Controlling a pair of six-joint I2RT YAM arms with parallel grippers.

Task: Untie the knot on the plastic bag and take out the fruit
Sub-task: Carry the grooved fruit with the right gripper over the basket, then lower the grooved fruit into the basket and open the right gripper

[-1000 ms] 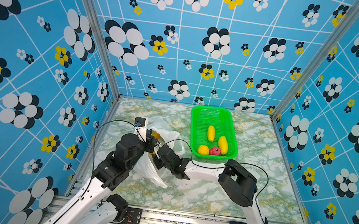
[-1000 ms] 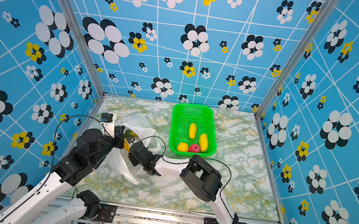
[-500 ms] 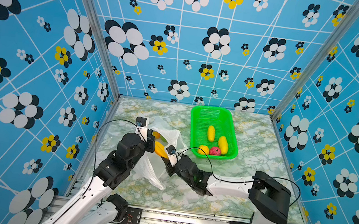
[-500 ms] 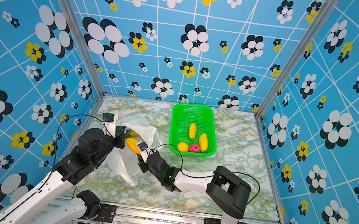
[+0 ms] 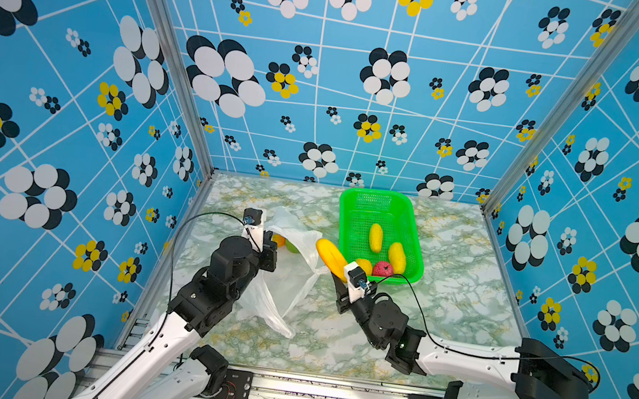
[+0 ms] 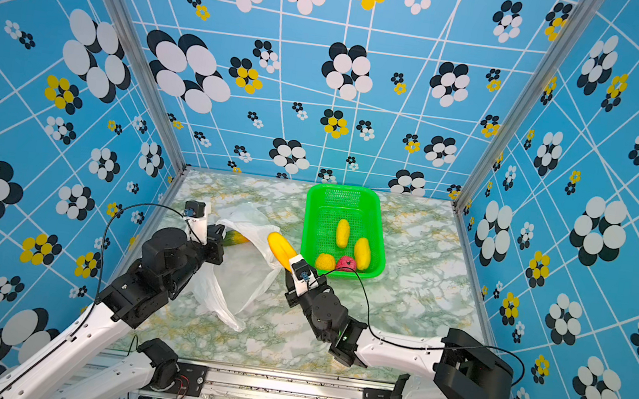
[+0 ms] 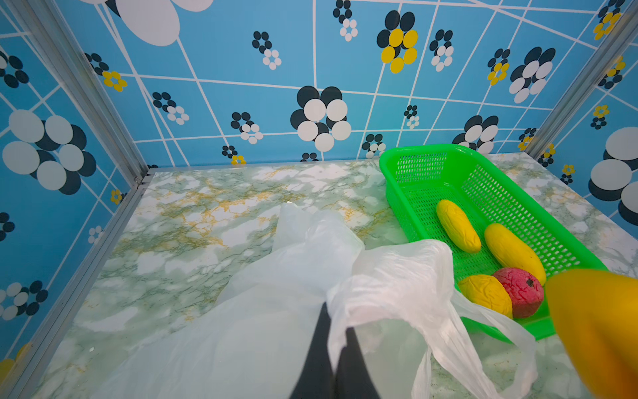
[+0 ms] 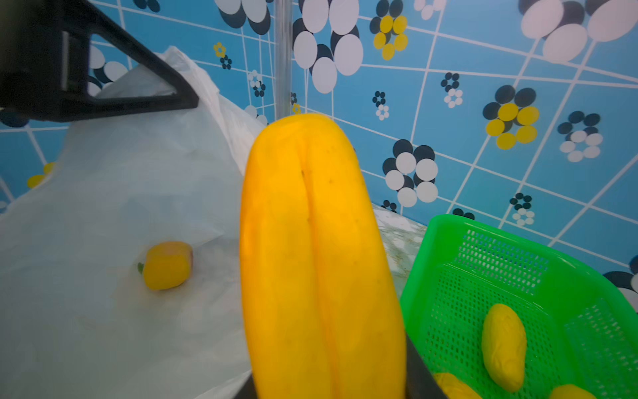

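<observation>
On the marbled table (image 5: 455, 269), left of the green basket (image 5: 377, 196), the plastic bag (image 5: 284, 292) lies crumpled with its mouth open. Its rim is pinched in the fully closed left end effector (image 7: 336, 333), and an orange fruit (image 8: 167, 265) and a green one (image 5: 293, 248) sit inside. The right end effector (image 5: 340, 279), closed partway, grips a long yellow fruit (image 5: 329, 255) by one end, between the bag's mouth and the basket's near corner. In the basket lie two yellow oblong fruits (image 5: 375, 237), an orange one (image 5: 363, 266) and a red bumpy one (image 5: 383, 268).
</observation>
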